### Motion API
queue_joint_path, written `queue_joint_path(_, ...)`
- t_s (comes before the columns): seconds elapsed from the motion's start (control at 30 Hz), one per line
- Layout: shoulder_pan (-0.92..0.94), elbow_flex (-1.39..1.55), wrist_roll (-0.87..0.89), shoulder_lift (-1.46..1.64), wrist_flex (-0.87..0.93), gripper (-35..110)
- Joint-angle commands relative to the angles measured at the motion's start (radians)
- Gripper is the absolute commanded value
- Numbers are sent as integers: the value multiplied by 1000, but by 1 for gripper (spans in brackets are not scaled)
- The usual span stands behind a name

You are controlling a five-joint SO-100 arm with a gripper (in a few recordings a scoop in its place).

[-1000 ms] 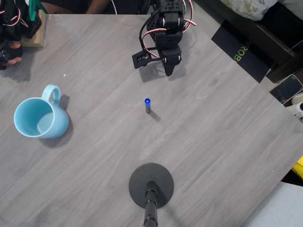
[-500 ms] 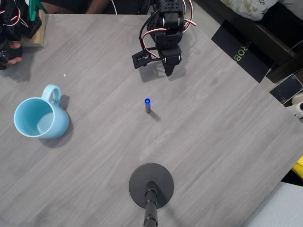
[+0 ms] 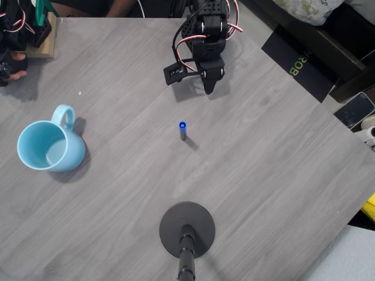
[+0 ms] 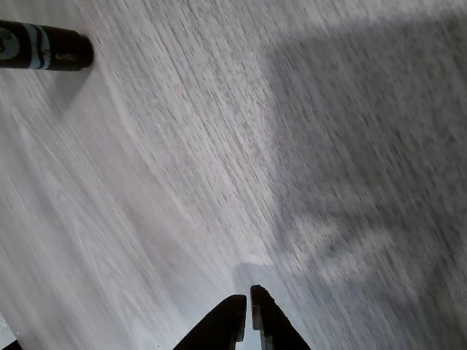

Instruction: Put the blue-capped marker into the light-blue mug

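**Marker stands alone, gripper not yet on it**

The grey wood-grain table (image 3: 281, 175) carries everything in the overhead view: the light-blue mug (image 3: 50, 147) sits upright near the left side, handle toward the top of the picture, empty as far as the view into it shows. The round black stand base (image 3: 187, 229) sits low in the middle. The arm reaches in from the top edge, and its gripper (image 3: 210, 86) hovers over bare table with nothing between its fingers. In the wrist view the gripper (image 4: 246, 310) has its two tips pressed almost together, only a thin slit between them.

The blue-capped marker (image 3: 183, 130) stands on end near the table's middle, cap upward, well apart from the mug and near the gripper, just below and a little left of it in the overhead view. In the wrist view the marker (image 4: 44, 49) shows as a dark barrel at the upper-left corner, off the fingers' line.

The step in hand looks like the approach and grasp. To do it well, the fingers should spread first, then swing to bracket the barrel (a standing marker tips at the slightest nudge), closing low enough on it to hold it steady.
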Motion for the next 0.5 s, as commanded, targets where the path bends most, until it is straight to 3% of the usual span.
queue_joint_path(0.0, 6, -5, -2, 25, 3, 0)
queue_joint_path(0.47, 2, -5, -25, 25, -3, 0)
